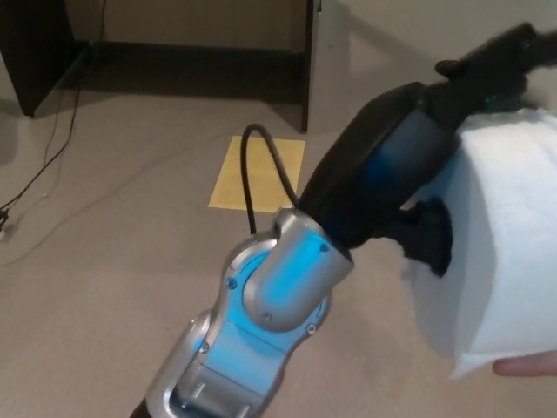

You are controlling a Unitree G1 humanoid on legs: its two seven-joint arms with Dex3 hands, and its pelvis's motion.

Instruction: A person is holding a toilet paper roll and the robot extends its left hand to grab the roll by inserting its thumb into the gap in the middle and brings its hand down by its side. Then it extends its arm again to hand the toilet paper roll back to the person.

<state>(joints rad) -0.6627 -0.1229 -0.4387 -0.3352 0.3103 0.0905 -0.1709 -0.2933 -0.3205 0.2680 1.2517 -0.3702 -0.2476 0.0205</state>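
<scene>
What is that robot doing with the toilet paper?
The left robot hand is taking a toilet paper roll from a person. Its thumb is pushed into the hole in the middle of the roll, and its fingers reach over the top. The person's hand holds the roll from below, at the bottom right corner, so it has not been let go yet. Below lies a beige carpet with a yellow square on it. The right robot hand is not in view.

Beige carpet floor [104, 287], yellow square patch [257, 174], dark furniture [30, 52], thin cable [43, 165]
</scene>
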